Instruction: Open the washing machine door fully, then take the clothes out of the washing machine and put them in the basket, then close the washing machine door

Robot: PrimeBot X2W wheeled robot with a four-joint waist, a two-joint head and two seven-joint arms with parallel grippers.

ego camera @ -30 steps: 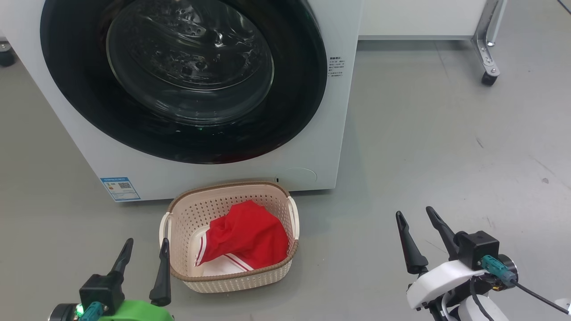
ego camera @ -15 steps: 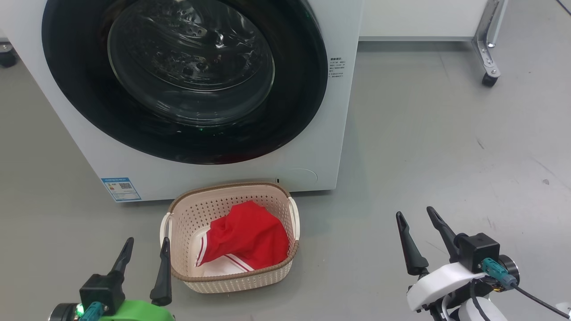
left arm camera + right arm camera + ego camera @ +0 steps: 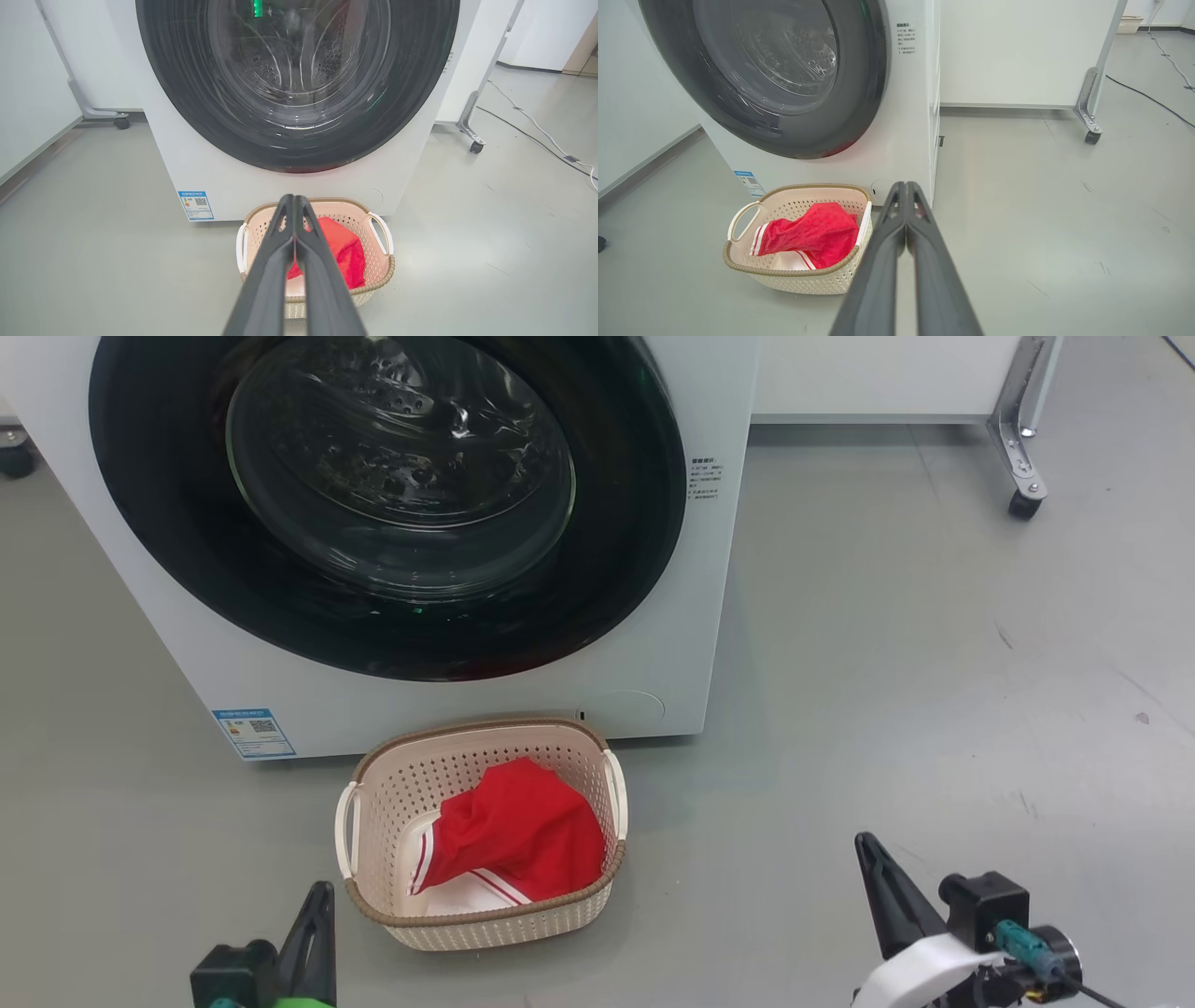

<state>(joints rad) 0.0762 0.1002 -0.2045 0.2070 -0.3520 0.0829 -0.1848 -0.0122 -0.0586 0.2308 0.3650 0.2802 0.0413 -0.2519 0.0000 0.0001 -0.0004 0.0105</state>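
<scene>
Grey floor, white washing machine at upper left.

Head view: the washing machine door sits flush, shut. The basket stands just in front at lower centre with the clothes heaped inside, so unloading looks done. Left claw at lower left, right claw at lower right, both clear of everything.

Left wrist view: left claw pressed together, empty, pointing over the basket.

Right wrist view: right claw likewise together, nothing held. Both still moving.

Bright, even light streaks glare across the washing machine door, and wrist-view edges seem slightly bowed.
</scene>
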